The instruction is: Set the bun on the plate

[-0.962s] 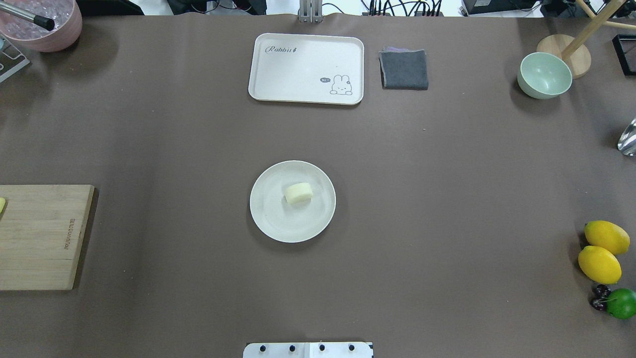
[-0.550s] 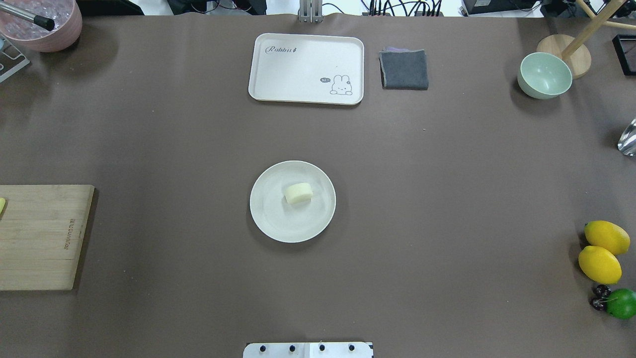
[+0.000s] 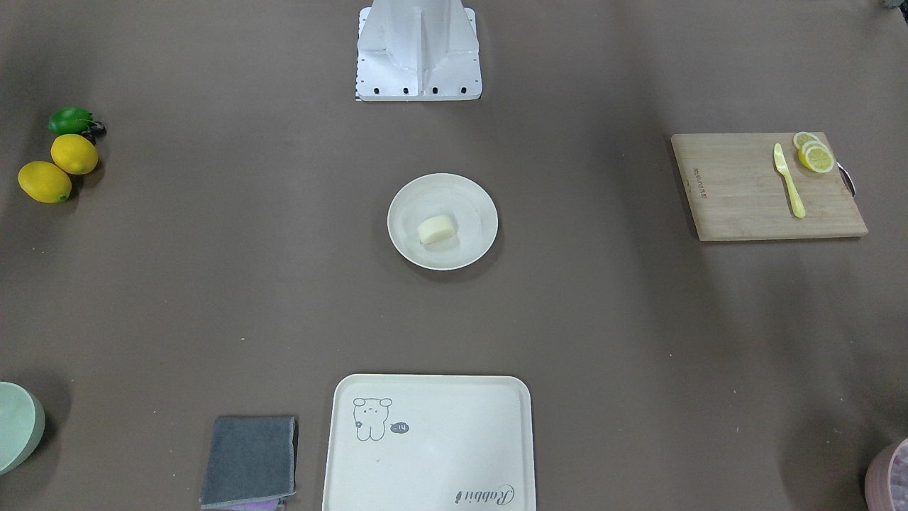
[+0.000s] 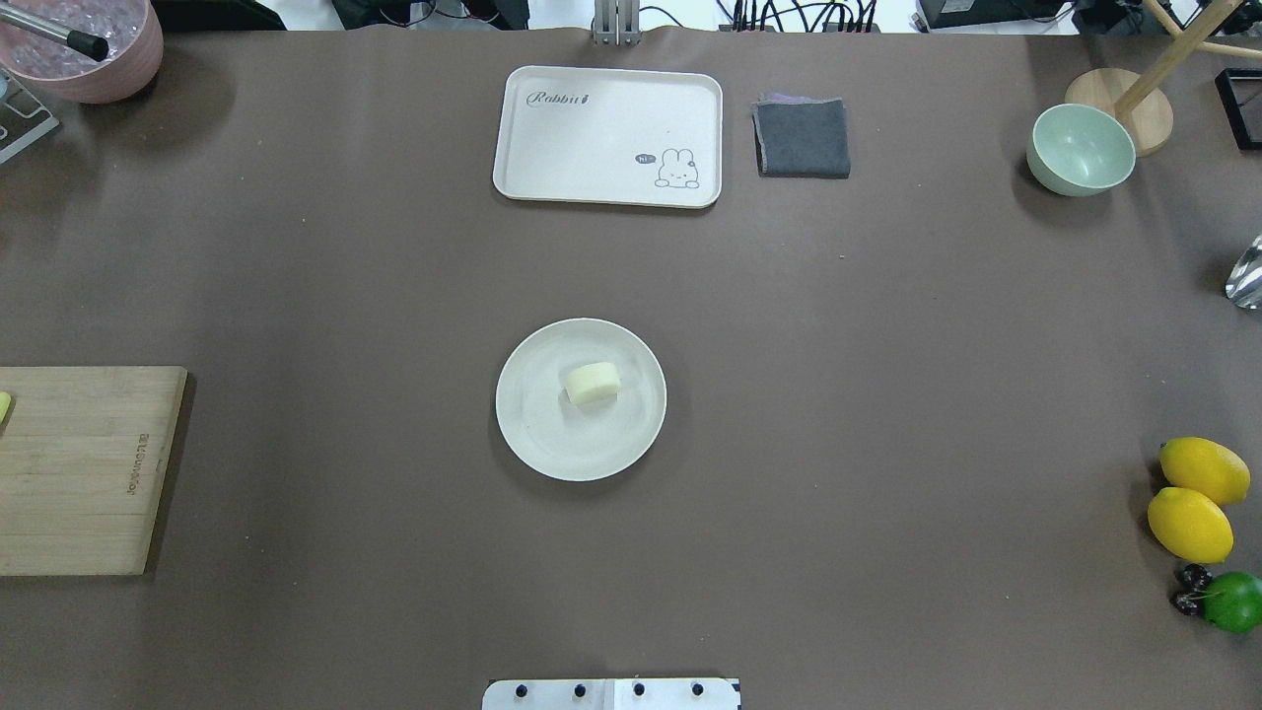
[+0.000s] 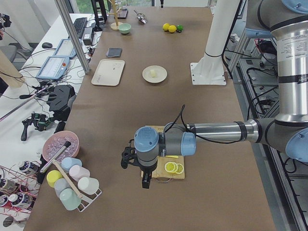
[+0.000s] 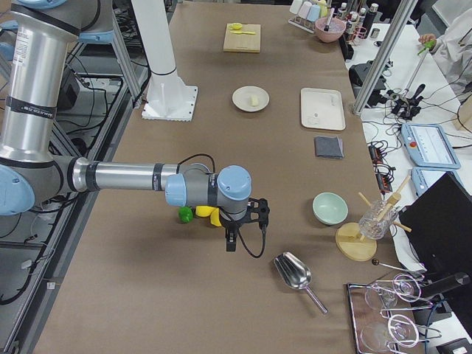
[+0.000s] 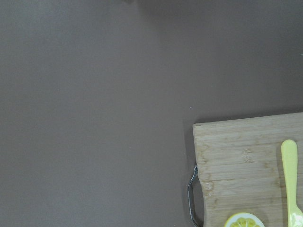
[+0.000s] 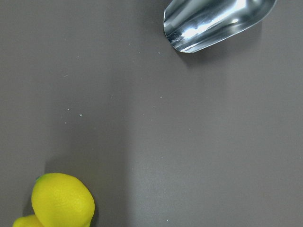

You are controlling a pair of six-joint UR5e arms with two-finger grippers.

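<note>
A: Nothing has shifted in the last second, so log it as static. You have the bun (image 4: 593, 383) lying on the plate (image 4: 552, 444), a little off centre, mid-worktop (image 4: 887, 394).

B: And the arms?

A: Both are well apart from the plate. Your left end effector (image 5: 146, 181) hangs over the cutting board (image 4: 79, 473), by the lemon slices (image 3: 816, 155) and the yellow knife (image 3: 789, 181). It shows only from the side, so you cannot tell whether it is parted or closed. Your right end effector (image 6: 231, 242) hangs by the lemons (image 4: 1190, 525), with the metal scoop (image 6: 295, 273) near. Same there: cannot tell.

B: Far side?

A: The cream tray (image 4: 606, 118) has the grey cloth (image 4: 802, 138) just beside it. The green bowl (image 4: 1081, 150) sits toward your right corner.
</note>
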